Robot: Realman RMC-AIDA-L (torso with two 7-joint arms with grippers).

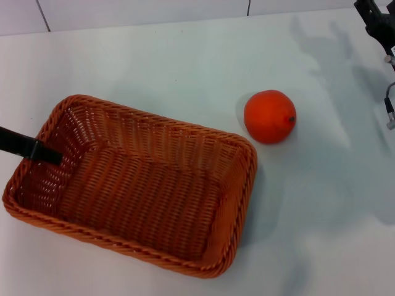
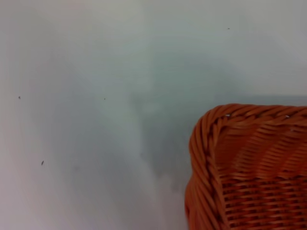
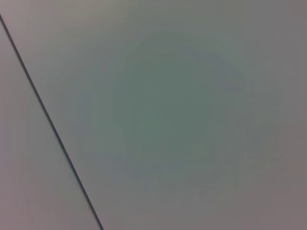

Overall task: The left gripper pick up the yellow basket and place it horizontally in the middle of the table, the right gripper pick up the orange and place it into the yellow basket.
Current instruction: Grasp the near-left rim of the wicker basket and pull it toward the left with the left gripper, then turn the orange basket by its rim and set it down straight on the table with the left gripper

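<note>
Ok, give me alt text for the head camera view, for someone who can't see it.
A large woven orange-brown basket lies empty on the white table, slightly askew, with the left gripper reaching over its left rim from the left edge. An orange sits on the table beside the basket's far right corner, apart from it. The right gripper shows only partly at the top right corner.

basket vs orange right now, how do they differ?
The orange-brown basket is rectangular, woven and open-topped; the orange is round and smooth. The basket is far bigger. The left claw reaches over the basket's rim; nothing touches the orange. Both sit on the table and look orange-toned.
</note>
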